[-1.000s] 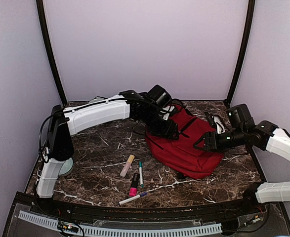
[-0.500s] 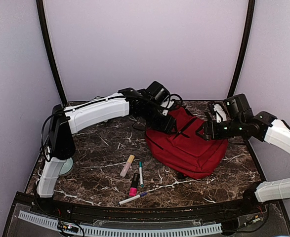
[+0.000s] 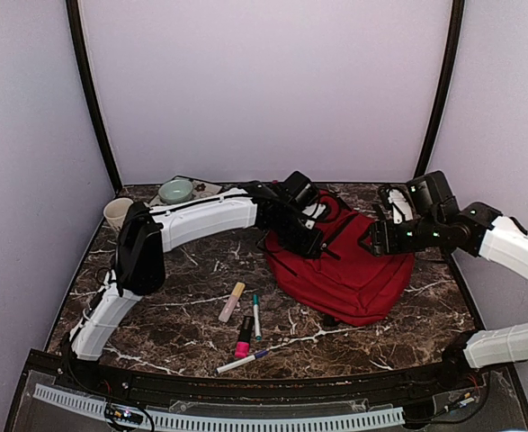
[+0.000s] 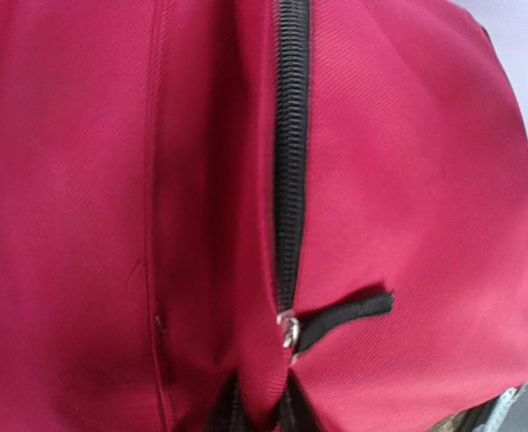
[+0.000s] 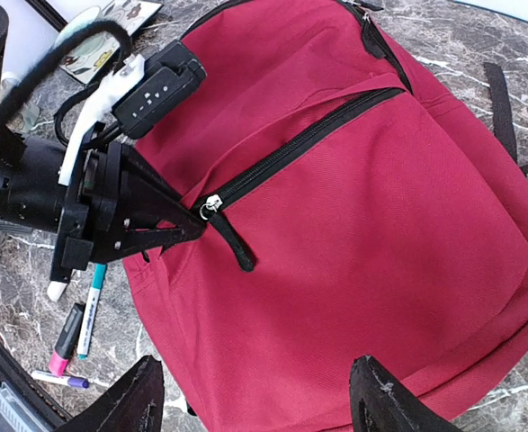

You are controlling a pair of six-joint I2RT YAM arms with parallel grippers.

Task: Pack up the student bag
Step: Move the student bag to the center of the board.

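the red bag [image 3: 358, 274] is seen lying flat towards the far right corner of the table [image 3: 183, 270], its front pocket zip closed. the left claw [image 5: 192, 220] is set against the zip slider [image 5: 211, 205] at the end of that pocket. its fingers are drawn close together with a ridge of red cloth between them; whether anything is truly clamped cannot be told. the black pull tab [image 5: 237, 247] is seen hanging free. the right claw [image 3: 371, 241] is held spread wide over the bag, apparently clear of it. trouble is judged likely if the zip is tugged while the bag is not pinned: the whole bag could be dragged across the marble instead of the pocket being opened. cloth could also be caught in the teeth, or the small slider lost from the fingers. the pens [image 3: 246, 324], presumably to be packed, are scattered near the front edge, well apart from the bag.
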